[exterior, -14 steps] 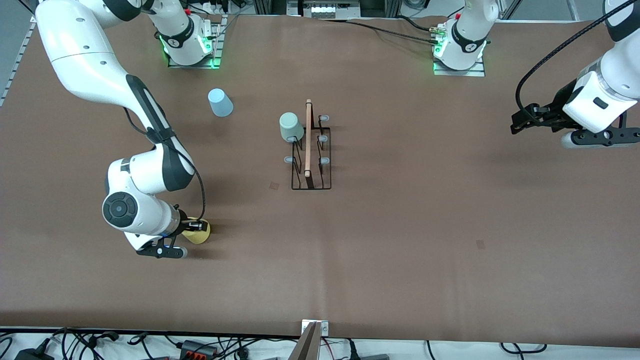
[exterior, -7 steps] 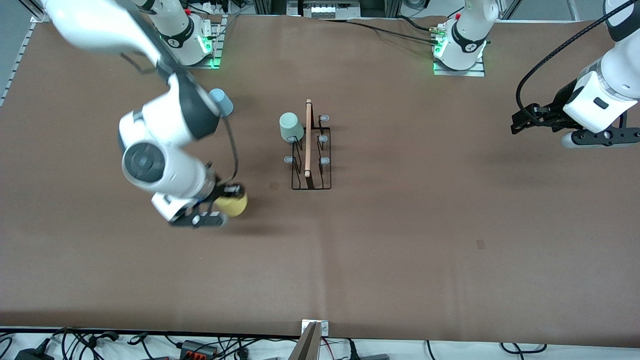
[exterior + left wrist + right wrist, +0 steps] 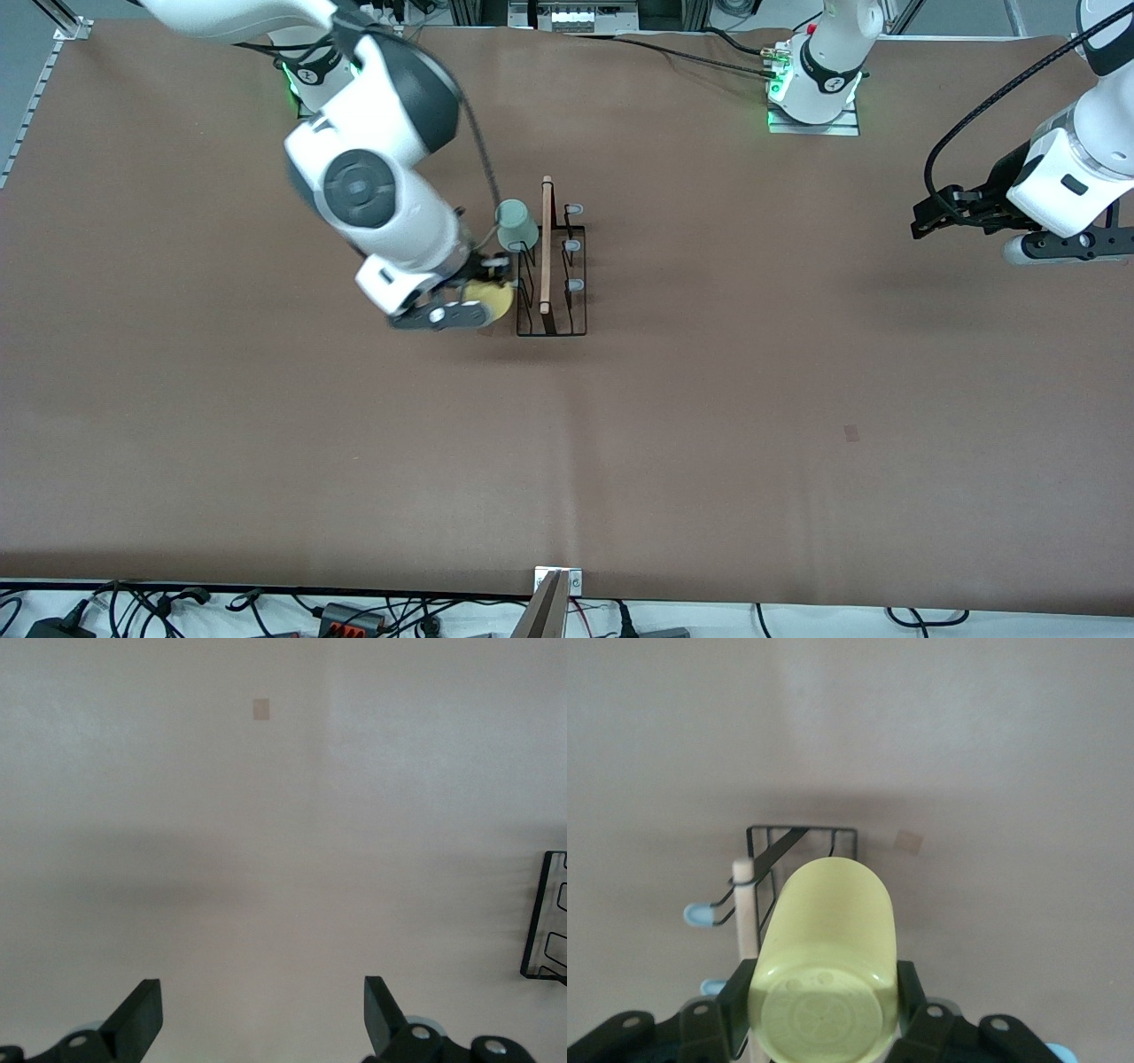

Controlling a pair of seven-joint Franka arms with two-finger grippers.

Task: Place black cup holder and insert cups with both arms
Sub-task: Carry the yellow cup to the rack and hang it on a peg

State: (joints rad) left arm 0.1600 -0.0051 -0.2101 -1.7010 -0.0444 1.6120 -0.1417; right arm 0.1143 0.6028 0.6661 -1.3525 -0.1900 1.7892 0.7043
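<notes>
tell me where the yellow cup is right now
The yellow cup is up in the shut right gripper, over the black cup holder's edge toward the right arm's end, just nearer the front camera than the mint cup.

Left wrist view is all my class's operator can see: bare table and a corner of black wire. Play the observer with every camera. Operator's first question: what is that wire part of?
Observer: It is the black cup holder, standing mid-table with a wooden rod along its top.
Operator: Are any cups on it?
Observer: A mint green cup sits on one peg.
Operator: Where is the other arm?
Observer: The right gripper is shut on a yellow cup, right beside the rack.
Operator: And my own gripper?
Observer: The left gripper hangs open over the left arm's end of the table.
</notes>
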